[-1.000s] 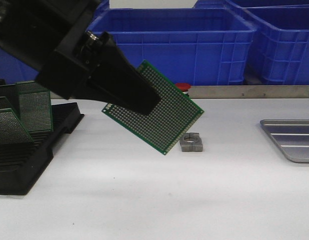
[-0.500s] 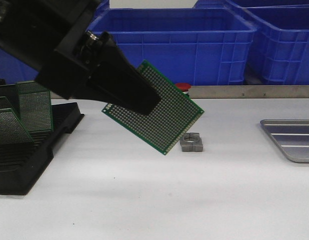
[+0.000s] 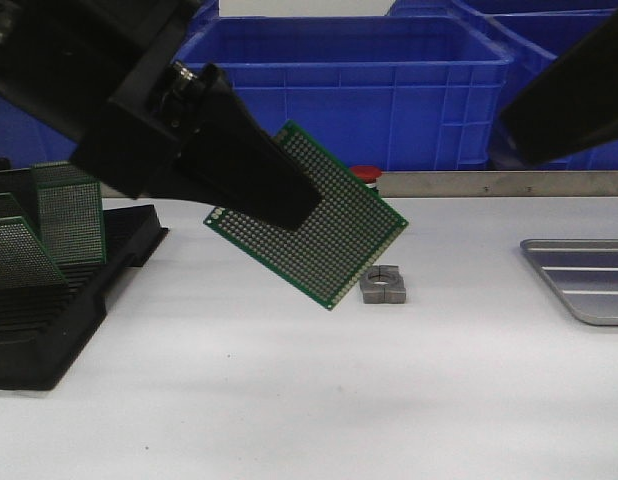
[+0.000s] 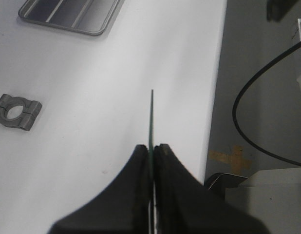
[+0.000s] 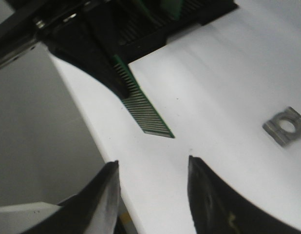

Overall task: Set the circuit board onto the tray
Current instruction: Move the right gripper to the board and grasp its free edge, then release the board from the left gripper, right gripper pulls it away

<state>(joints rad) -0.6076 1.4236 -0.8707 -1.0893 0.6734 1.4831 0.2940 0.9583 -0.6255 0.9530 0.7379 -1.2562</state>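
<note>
Handover looks near: our right claw (image 5: 151, 168), fingers spread and empty, has just arrived facing the circuit board (image 3: 324, 230) pinched in our left claw (image 4: 152, 148), tray (image 3: 581, 278) far beyond it.

Open right tool (image 5: 153, 168) facing gripped circuit board (image 5: 143, 109)

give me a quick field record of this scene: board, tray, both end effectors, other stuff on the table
board: green perforated circuit board, held tilted above the white table
left end effector: shut on the board's edge
right end effector: open, empty
tray: silver-grey ribbed metal tray, at the table's right, empty where visible
rack: black slotted plastic rack, left, holding more green boards
other: small grey metal clamp block
</note>
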